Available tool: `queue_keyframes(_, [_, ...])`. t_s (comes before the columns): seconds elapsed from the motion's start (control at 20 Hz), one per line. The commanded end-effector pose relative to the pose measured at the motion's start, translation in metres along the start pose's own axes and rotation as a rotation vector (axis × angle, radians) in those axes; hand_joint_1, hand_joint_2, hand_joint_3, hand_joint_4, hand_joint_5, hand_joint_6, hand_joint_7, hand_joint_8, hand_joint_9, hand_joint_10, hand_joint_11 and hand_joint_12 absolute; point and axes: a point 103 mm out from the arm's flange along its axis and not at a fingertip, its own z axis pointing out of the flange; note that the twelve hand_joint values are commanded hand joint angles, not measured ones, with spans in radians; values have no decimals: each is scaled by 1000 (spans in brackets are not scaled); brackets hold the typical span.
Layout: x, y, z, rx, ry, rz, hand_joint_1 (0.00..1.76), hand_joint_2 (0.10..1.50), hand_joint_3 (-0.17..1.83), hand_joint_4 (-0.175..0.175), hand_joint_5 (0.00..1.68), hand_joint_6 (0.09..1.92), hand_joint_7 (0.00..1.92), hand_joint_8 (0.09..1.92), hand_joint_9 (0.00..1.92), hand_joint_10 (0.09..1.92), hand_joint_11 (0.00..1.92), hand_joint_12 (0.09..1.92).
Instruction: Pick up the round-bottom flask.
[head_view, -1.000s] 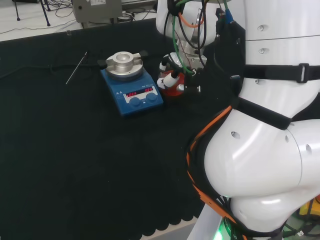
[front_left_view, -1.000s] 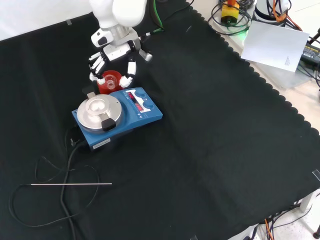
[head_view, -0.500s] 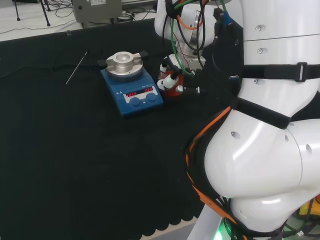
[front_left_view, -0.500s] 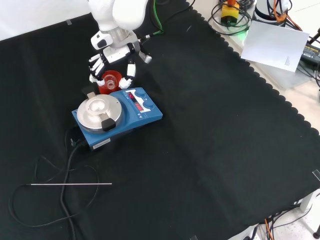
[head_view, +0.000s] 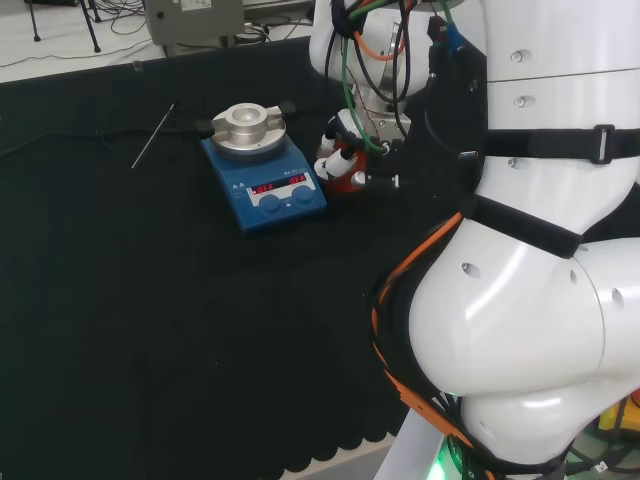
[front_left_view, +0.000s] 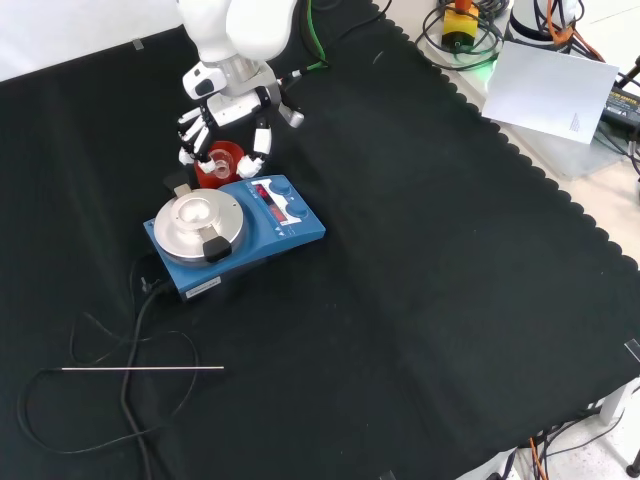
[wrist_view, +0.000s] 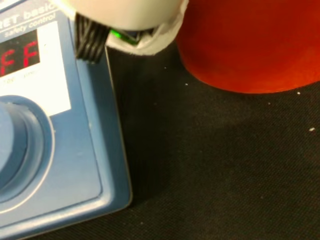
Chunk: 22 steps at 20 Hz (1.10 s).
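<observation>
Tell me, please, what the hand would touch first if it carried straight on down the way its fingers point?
Most likely the round-bottom flask on its red stand: the hand hangs just above it, fingers spread around the neck. The blue hotplate stands close beside, so depth leaves some doubt.

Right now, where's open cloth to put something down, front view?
Free: the wide stretch of cloth right of and below the blue hotplate. Crowded: the hand, red stand and hotplate bunch together at upper left; the cable and thin rod occupy lower left.
</observation>
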Motion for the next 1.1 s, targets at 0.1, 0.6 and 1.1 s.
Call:
queue_keyframes(0.1, [2, 0, 1, -2, -3, 0, 982, 594, 698, -25, 740, 867, 323, 656, 514, 667, 58, 1354])
queue_keyframes(0.6, [2, 0, 0, -45, -31, 33, 1060, 775, 507, 140, 1062, 855, 412, 663, 578, 657, 132, 1340])
queue_keyframes(1.1, [5, -5, -24, -93, -3, 34, 1100, 664, 737, 175, 1163, 901, 577, 631, 721, 595, 272, 1317])
